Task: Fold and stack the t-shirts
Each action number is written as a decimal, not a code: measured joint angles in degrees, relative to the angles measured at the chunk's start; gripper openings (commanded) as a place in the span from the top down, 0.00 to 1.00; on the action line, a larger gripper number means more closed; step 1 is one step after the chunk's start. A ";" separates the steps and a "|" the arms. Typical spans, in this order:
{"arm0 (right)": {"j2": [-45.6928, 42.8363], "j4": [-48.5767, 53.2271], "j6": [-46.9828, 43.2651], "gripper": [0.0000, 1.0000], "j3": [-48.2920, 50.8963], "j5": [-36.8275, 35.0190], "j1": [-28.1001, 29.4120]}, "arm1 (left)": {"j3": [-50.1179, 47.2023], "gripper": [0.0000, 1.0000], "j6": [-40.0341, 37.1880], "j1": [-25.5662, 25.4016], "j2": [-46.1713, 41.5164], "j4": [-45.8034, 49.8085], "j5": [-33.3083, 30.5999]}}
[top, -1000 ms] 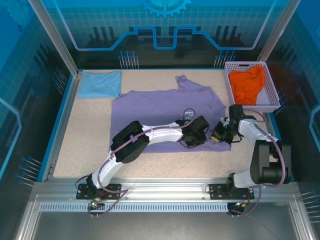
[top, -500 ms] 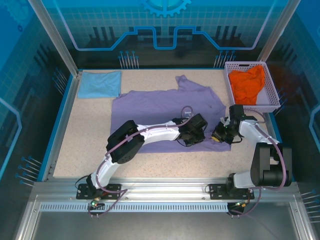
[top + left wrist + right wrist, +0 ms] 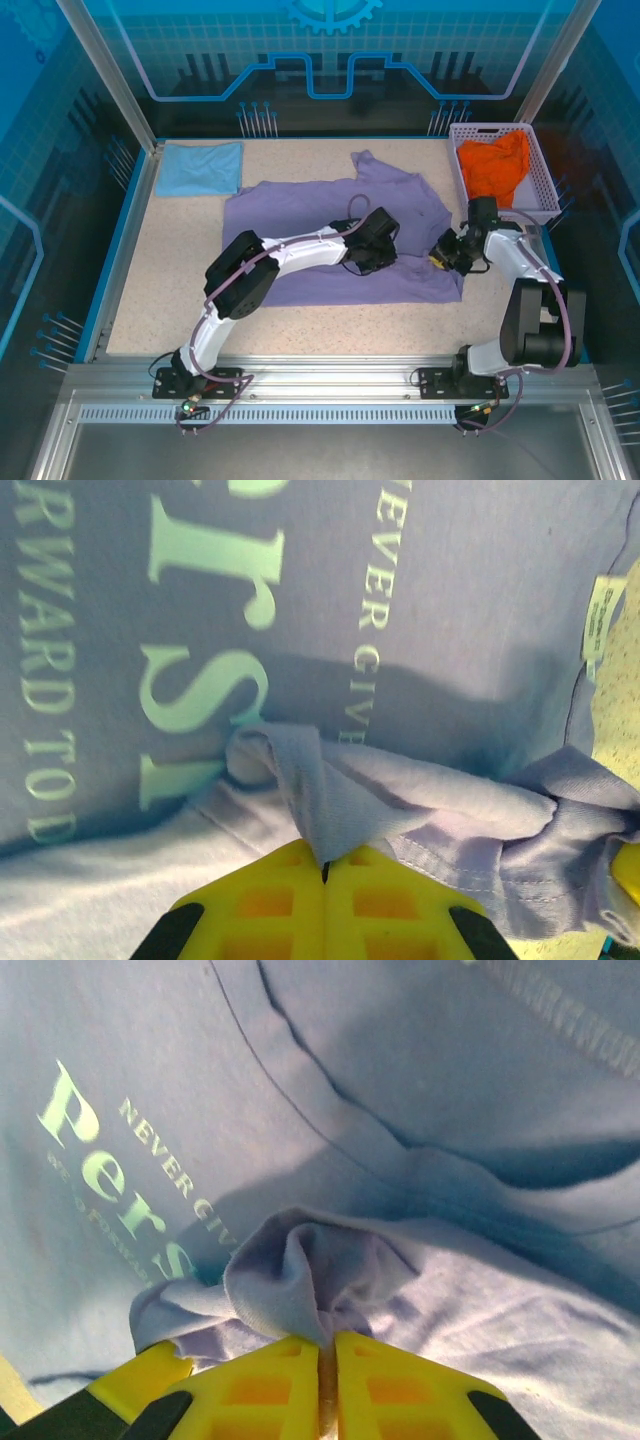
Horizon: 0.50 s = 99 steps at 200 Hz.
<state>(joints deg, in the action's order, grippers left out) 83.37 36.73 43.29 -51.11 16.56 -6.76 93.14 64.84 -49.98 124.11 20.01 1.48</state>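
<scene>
Looking like a robot lab cell: aluminium frame (image 3: 105, 75) and blue printed panels (image 3: 330, 60) boxing in a speckled table (image 3: 160, 290); left arm (image 3: 300, 255) and right arm (image 3: 530, 335) sitting bolted to a rail (image 3: 330, 376).

Left wrist view: white lettering (image 3: 210, 680) on the lavender shirt (image 3: 450, 590) runs off the top edge, and the yellow fingers (image 3: 270, 900) are cut by the bottom edge (a bunched fold covers some letters too). Top view: the left arm (image 3: 300, 255) hides the cloth beneath it. The orange shirt (image 3: 497, 165) is partly veiled by the lattice wall of the basket (image 3: 515, 213).
</scene>
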 measured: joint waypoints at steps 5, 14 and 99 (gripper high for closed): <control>0.63 -0.22 0.26 0.87 -0.50 0.00 -0.07 | 0.02 1.00 -0.33 0.35 0.00 -0.13 0.13; 2.10 -0.63 0.98 0.87 -1.60 0.04 -0.17 | 0.00 1.00 -0.55 1.18 0.00 -0.42 0.57; 13.44 -3.85 6.84 0.85 -9.51 0.42 -0.17 | 3.30 0.83 -2.36 7.45 3.08 -2.36 5.97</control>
<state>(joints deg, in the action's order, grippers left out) 96.82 32.88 50.13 -60.62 16.97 -6.94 96.44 62.48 -42.52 127.20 17.65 7.44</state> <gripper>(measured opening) 0.149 0.165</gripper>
